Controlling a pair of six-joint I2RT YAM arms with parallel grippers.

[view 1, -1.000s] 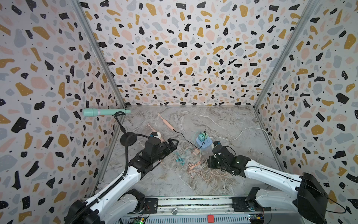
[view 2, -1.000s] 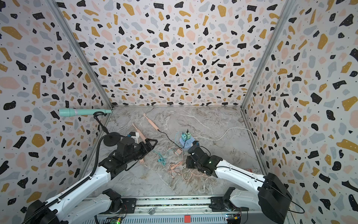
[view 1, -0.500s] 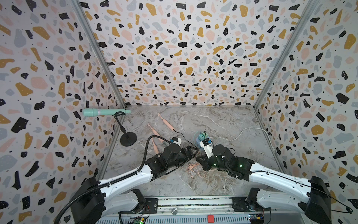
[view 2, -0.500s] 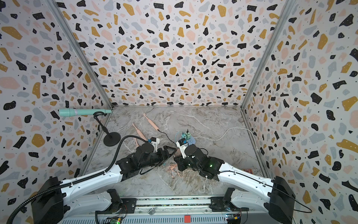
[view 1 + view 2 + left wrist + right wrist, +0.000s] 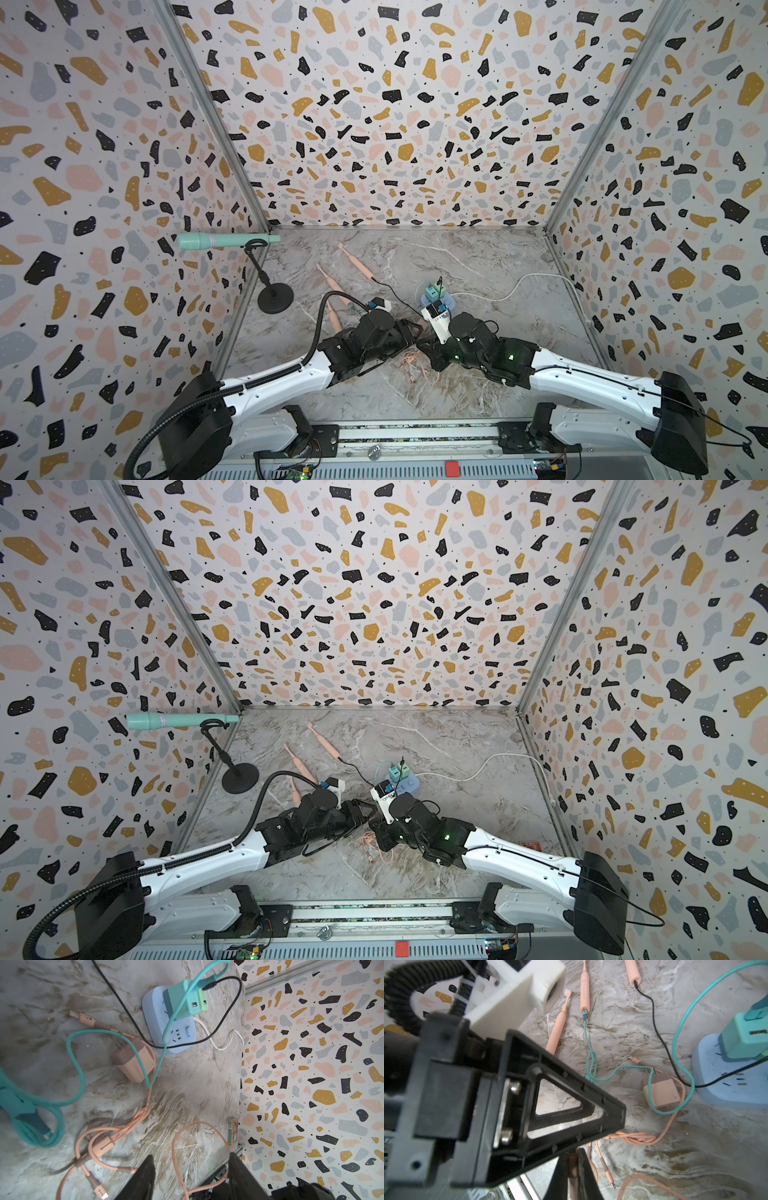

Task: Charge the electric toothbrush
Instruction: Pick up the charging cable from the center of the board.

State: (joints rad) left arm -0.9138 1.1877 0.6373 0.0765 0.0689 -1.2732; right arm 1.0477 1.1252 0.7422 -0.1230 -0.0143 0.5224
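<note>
Marble-print tabletop (image 5: 478, 257), terrazzo walls on three sides. Right pincer (image 5: 573, 1153): jaws together, clamped on a brownish sleeve of the pink cable (image 5: 633, 1138). Left pincer (image 5: 191, 1156): jaws apart, a loop of the same pink cable running between its fingers (image 5: 145, 1176); whether either one touches it, can't tell. Both top views: the pincers sit nearly tip to tip, well above the table.

Just past the tips: more pink cable in a loose tangle, free plug ends flat on the table. Next out: pink adapter (image 5: 135, 1061) on its side, prongs bare, teal cable (image 5: 164, 1041) draped over it. Beyond that: blue power strip (image 5: 182, 1030) with two greenish chargers (image 5: 182, 997) plugged in. Teal cable and black cable (image 5: 653, 1016) run into them; white lead (image 5: 217, 1048) trails toward the wall.

Left pincer's side, right wrist view: electric toothbrush (image 5: 558, 1028) lies flat close by the left pincer, base end hidden behind it. Second toothbrush (image 5: 584, 991) just beside it, teal cable in its base. Third toothbrush (image 5: 633, 972) farther out, black cable in its base. Well apart from both pincers, by the wall: teal microphone (image 5: 228, 241) on a black stand (image 5: 274, 297).
</note>
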